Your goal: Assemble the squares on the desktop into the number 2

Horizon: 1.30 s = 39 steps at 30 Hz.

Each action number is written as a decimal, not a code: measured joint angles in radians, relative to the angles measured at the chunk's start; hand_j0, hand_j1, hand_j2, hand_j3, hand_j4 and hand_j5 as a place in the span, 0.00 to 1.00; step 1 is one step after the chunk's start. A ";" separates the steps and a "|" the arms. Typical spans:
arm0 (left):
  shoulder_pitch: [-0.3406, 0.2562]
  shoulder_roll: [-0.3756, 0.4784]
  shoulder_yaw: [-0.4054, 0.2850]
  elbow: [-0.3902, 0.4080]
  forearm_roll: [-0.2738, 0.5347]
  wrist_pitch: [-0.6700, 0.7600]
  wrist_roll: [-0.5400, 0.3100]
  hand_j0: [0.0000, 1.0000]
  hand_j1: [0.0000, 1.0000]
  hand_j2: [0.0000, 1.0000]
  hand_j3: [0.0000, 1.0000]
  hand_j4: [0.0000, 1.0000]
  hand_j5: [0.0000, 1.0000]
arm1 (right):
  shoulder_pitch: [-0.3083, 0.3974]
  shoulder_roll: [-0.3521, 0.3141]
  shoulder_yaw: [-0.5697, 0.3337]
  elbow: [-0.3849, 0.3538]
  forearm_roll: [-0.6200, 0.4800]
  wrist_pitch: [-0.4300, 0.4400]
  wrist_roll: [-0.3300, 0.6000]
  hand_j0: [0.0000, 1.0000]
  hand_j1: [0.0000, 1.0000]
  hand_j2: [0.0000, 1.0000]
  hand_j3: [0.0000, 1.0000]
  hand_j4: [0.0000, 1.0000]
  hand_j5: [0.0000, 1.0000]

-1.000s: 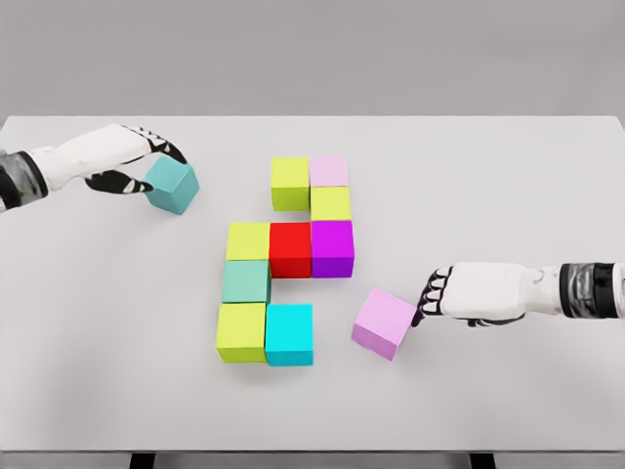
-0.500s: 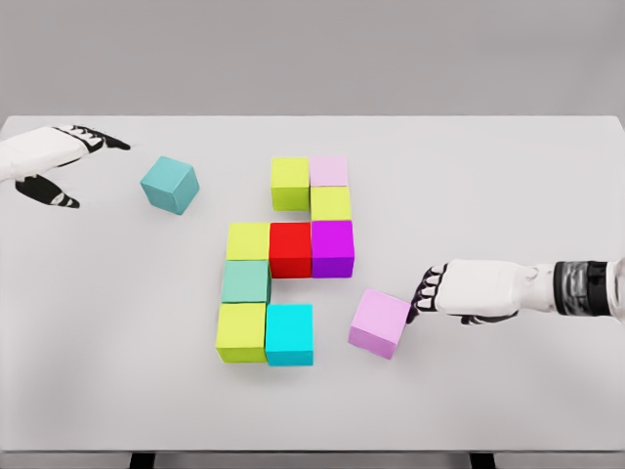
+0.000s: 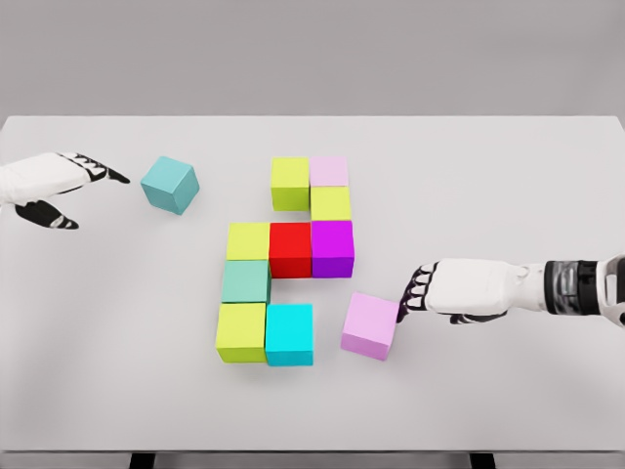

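Right hand (image 3: 444, 293) lies low over the white bench (image 3: 508, 176), its fingers loosely curled around nothing, and we note the dark fingertips (image 3: 412, 291) touching the right face of the loose lilac cube (image 3: 370, 324). Taking the red cube (image 3: 290, 248) as our reference, the lilac cube sits below and to its right, slightly turned, near but apart from the cyan cube (image 3: 289, 333). We record a yellow cube (image 3: 248, 240) touching the red cube's left side and a magenta cube (image 3: 332, 247) touching its right. Above the magenta cube stands a second yellow cube (image 3: 330, 203), topped by a pale pink cube (image 3: 329, 171) with a lime cube (image 3: 290, 182) beside it on the left. Below the first yellow cube we find a sea-green cube (image 3: 245, 281), then a lime-yellow cube (image 3: 241, 331) adjoining the cyan one. A teal cube (image 3: 170, 184) rests alone, well up and left of the red cube. Left hand (image 3: 54, 178) hovers further left of it, fingers extended and spread, clear of the teal cube and holding nothing.
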State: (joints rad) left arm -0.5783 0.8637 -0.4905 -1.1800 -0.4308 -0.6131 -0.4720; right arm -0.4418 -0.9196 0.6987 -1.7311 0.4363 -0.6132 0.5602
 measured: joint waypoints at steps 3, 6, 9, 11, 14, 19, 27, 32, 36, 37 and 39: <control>0.002 -0.003 -0.013 -0.024 0.000 0.000 -0.001 0.90 0.90 0.90 0.90 0.90 0.90 | 0.000 0.002 0.000 -0.003 -0.002 0.000 0.000 0.79 0.79 0.79 0.79 0.79 0.79; 0.002 -0.006 -0.018 -0.038 0.000 0.000 -0.001 0.90 0.90 0.90 0.90 0.90 0.90 | -0.003 0.007 -0.001 -0.004 -0.003 0.000 0.000 0.79 0.79 0.79 0.79 0.79 0.79; 0.002 -0.009 -0.021 -0.055 -0.001 0.000 -0.002 0.90 0.90 0.90 0.90 0.90 0.90 | -0.003 0.014 -0.002 -0.004 -0.004 0.000 -0.001 0.79 0.79 0.79 0.79 0.79 0.79; 0.000 -0.010 -0.026 -0.068 -0.002 0.000 -0.002 0.90 0.90 0.90 0.90 0.90 0.90 | -0.003 0.018 -0.002 -0.004 -0.004 0.000 -0.001 0.79 0.79 0.79 0.79 0.79 0.79; 0.000 -0.014 -0.031 -0.084 -0.002 0.000 -0.003 0.90 0.90 0.90 0.90 0.90 0.90 | -0.003 0.027 -0.002 -0.004 -0.004 0.000 -0.001 0.79 0.79 0.79 0.79 0.79 0.79; 0.000 -0.022 -0.039 -0.096 -0.004 0.000 -0.005 0.91 0.91 0.91 0.91 0.91 0.91 | -0.003 0.036 -0.002 -0.003 -0.004 0.000 -0.002 0.79 0.79 0.79 0.79 0.79 0.79; -0.015 -0.013 -0.015 -0.065 -0.004 0.000 -0.003 0.93 0.93 0.93 0.93 0.93 0.93 | -0.005 0.048 -0.002 -0.003 -0.004 0.000 -0.002 0.79 0.79 0.79 0.79 0.79 0.79; -0.034 -0.029 -0.006 0.041 -0.011 0.000 -0.005 0.93 0.93 0.93 0.93 0.93 0.93 | -0.005 0.029 -0.020 0.000 -0.006 0.000 -0.010 0.79 0.79 0.79 0.79 0.79 0.79; -0.048 -0.066 -0.007 0.106 -0.034 0.000 -0.005 0.93 0.93 0.93 0.93 0.93 0.93 | 0.005 0.000 -0.026 -0.004 -0.019 0.000 -0.014 0.79 0.79 0.79 0.79 0.79 0.79; -0.048 -0.074 -0.008 0.114 -0.038 0.000 -0.005 0.93 0.93 0.93 0.93 0.93 0.93 | 0.008 -0.005 -0.026 -0.006 -0.020 0.000 -0.014 0.79 0.79 0.79 0.79 0.79 0.79; -0.048 -0.084 -0.009 0.127 -0.043 0.000 -0.005 0.93 0.93 0.93 0.93 0.93 0.93 | 0.009 -0.015 -0.026 -0.013 -0.022 0.000 -0.015 0.79 0.79 0.79 0.79 0.79 0.79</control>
State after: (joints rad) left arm -0.6259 0.7798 -0.4995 -1.0525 -0.4734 -0.6131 -0.4774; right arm -0.4326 -0.9342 0.6732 -1.7444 0.4139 -0.6133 0.5455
